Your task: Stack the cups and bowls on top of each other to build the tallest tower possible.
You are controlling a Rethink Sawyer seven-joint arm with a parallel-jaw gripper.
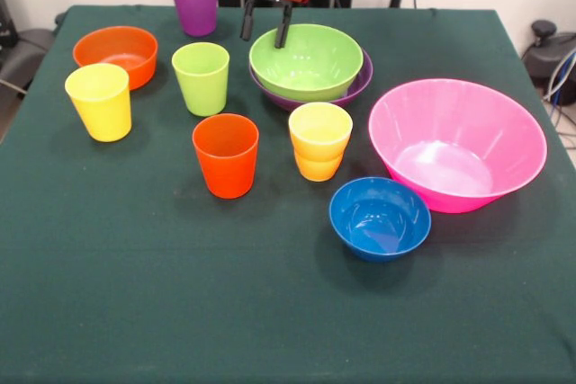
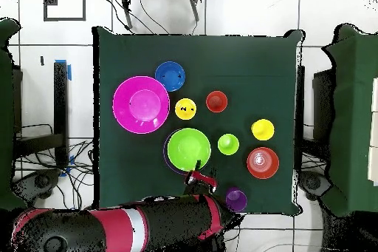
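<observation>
Hanging with its two fingers apart at the far rim of the lime green bowl nested in the purple bowl, the claw has every cup and bowl standing upright, mouths up, all but the purple cup nearer the camera.

Arm cropped by the top edge in front view with only the hand showing, purple bowl mostly hidden under the green bowl, lower yellow-orange cup largely covered by the cup nested in it.
</observation>
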